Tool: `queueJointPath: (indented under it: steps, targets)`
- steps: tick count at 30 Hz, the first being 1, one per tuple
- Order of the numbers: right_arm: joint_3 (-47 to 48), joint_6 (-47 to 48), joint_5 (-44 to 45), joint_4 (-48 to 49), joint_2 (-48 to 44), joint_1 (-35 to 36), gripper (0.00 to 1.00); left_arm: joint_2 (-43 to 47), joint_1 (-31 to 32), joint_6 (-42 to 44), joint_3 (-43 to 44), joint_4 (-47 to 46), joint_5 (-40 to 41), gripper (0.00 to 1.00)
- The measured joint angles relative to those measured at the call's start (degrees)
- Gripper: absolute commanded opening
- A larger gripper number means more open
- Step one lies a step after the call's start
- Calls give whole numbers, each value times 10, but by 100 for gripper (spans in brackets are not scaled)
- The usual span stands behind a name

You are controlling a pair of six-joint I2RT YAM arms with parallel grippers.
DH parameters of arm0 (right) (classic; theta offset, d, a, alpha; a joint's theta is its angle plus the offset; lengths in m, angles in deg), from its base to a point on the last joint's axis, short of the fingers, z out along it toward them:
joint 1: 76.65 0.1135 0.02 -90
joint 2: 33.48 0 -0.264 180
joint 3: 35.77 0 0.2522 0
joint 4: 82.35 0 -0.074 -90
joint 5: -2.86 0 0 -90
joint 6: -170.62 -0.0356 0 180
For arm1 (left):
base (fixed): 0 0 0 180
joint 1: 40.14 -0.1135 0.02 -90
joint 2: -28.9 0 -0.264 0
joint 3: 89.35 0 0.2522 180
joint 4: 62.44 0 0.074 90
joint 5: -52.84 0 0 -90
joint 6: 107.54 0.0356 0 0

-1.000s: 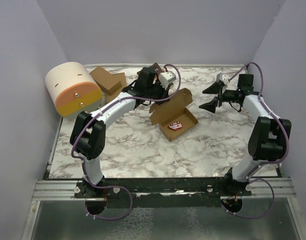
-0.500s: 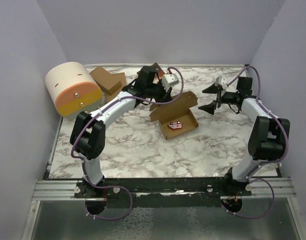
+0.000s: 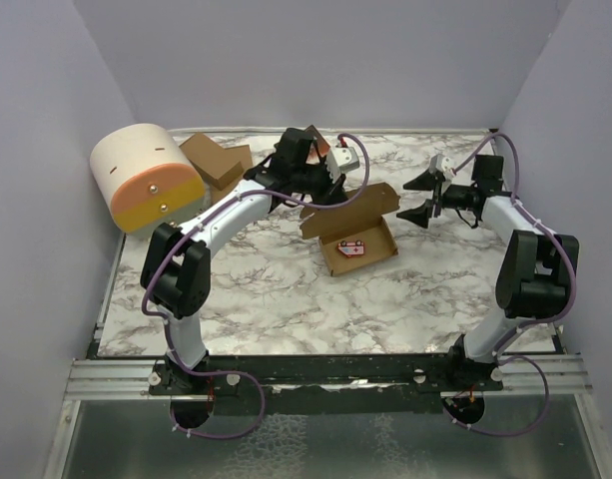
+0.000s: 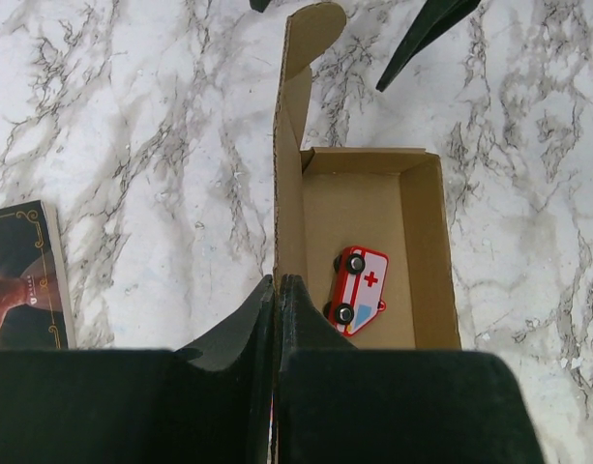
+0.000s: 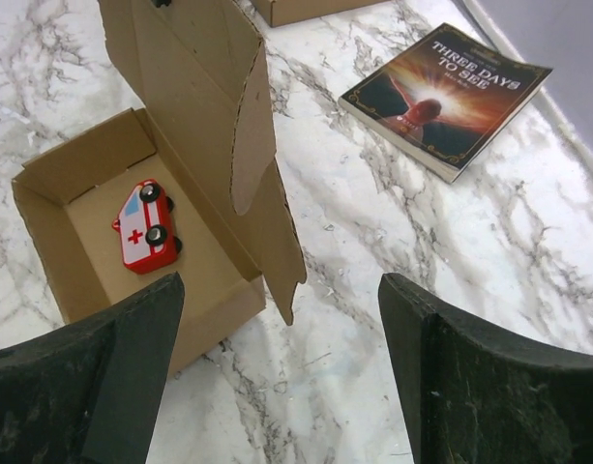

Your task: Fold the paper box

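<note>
— Where does your paper box [image 3: 357, 242] sit?
— In the middle of the table [image 3: 246, 289], tray open, its lid [image 3: 347, 212] standing up along the far edge, a toy ambulance [image 4: 359, 288] inside.
— And your grippers?
— Your left gripper [image 4: 277, 302] pinches the lid's edge, fingers pressed tight on the cardboard. Your right gripper [image 3: 401, 201] hangs near the box's right end, fingers spread wide, apart from it.

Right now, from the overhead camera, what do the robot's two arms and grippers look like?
The left arm and right arm match: white tubular links joined by chunky black joint housings, with a purple cable looping along each. The left gripper and right gripper have matte black wedge-shaped fingers, and a small white block sits near each wrist. No markings are readable.
</note>
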Motion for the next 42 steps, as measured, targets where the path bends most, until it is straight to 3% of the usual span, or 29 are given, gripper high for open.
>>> queueJointPath:
  steps: [5, 11, 21, 23, 34, 42]
  targets:
    - [0, -12, 0, 0, 14, 6, 60, -4, 1, 4, 1, 0, 0, 0]
    - [0, -16, 0, 0, 19, 23, 31, -10, 4, 5, 3, 1, 0, 0]
    - [4, -11, 1, -9, 23, 31, 12, -10, 4, 4, 3, 1, 0, 2]
    - [5, -3, 2, -16, 23, 31, 2, -10, 4, 3, 3, 1, 2, 5]
    - [8, 31, 6, -52, 23, 31, 1, -5, 3, -39, -16, -34, 44, 42]
    - [9, 40, 6, -63, 26, 31, 1, 104, -35, -123, -153, -133, 90, 59]
